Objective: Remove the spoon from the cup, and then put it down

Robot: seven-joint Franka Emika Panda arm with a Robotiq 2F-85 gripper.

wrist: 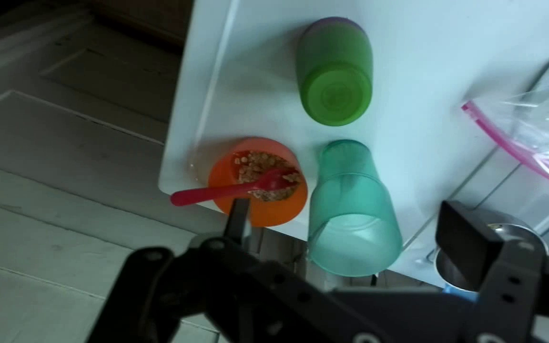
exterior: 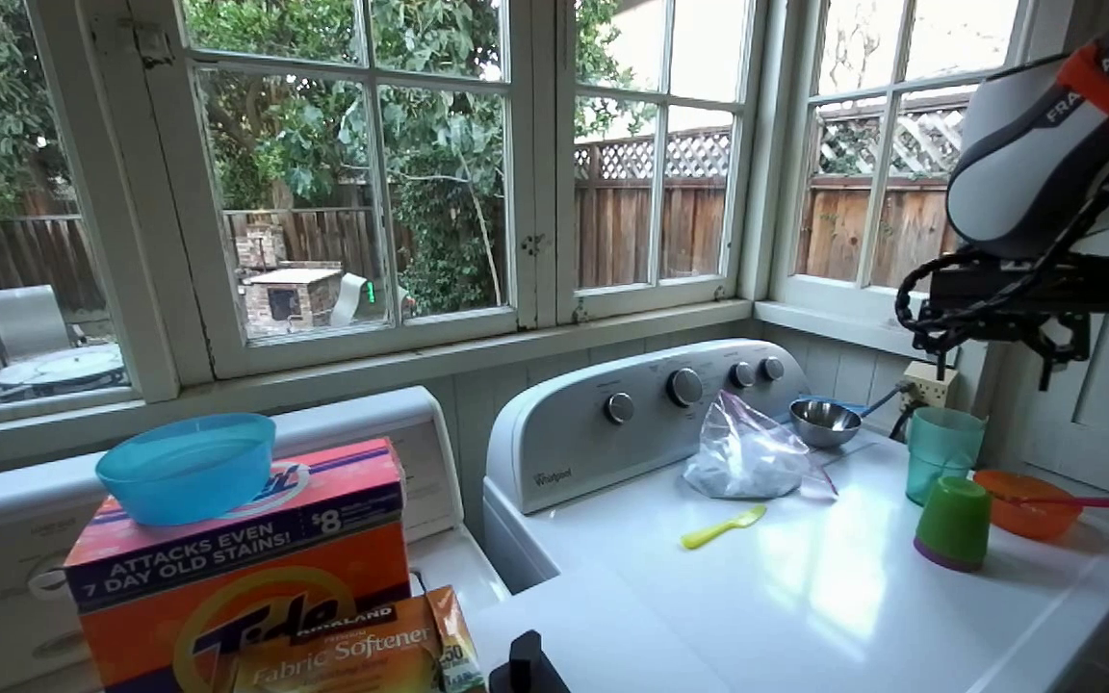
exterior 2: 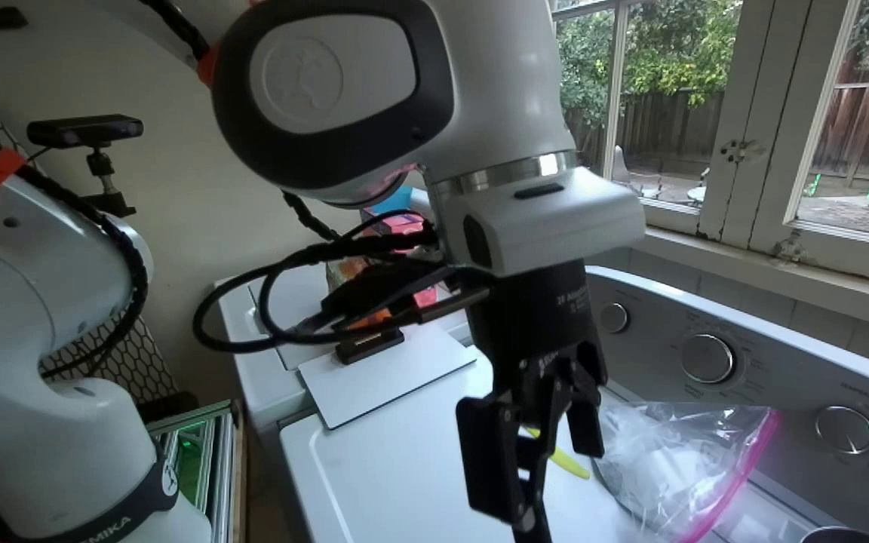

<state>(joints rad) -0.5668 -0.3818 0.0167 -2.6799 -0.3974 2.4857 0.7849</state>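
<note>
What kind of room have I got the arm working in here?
Probably a home laundry room: there's a Whirlpool washer or dryer with a knobbed control panel, plus a Tide box and a Kirkland Fabric Softener box.

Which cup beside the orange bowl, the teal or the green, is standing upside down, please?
The green cup: its closed base faces up, whereas the teal cup stands with its open mouth upward.
</note>
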